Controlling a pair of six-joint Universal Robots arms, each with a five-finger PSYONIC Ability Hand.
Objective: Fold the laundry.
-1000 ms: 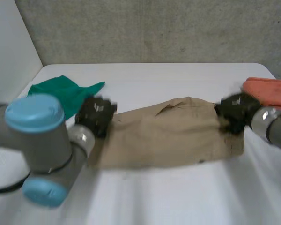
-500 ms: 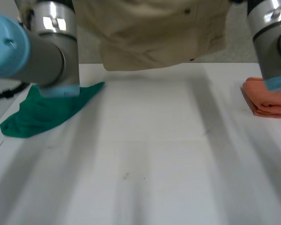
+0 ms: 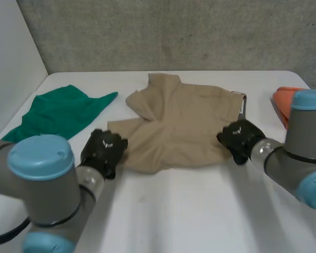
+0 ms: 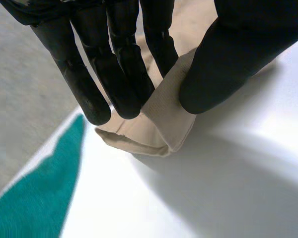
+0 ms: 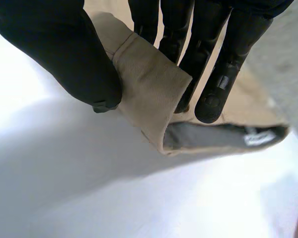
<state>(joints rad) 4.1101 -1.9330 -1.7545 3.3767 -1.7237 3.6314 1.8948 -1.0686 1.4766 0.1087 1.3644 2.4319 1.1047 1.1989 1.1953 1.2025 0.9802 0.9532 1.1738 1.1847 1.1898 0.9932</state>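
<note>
A tan garment (image 3: 181, 124) lies rumpled on the white table (image 3: 200, 211). The left hand (image 3: 104, 151) pinches its near corner on the side facing a green cloth (image 3: 58, 112). The right hand (image 3: 239, 138) is clamped on its other near corner, toward an orange cloth (image 3: 284, 97).

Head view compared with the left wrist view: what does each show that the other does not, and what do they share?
Head view: the whole beige garment lying rumpled, the right robot hand at its near right corner, an orange cloth at the table's right side. Left wrist view: the grip up close, fingers and thumb pinching a folded beige edge. Both: the left robot hand, the garment, the green cloth, the white table.
</note>
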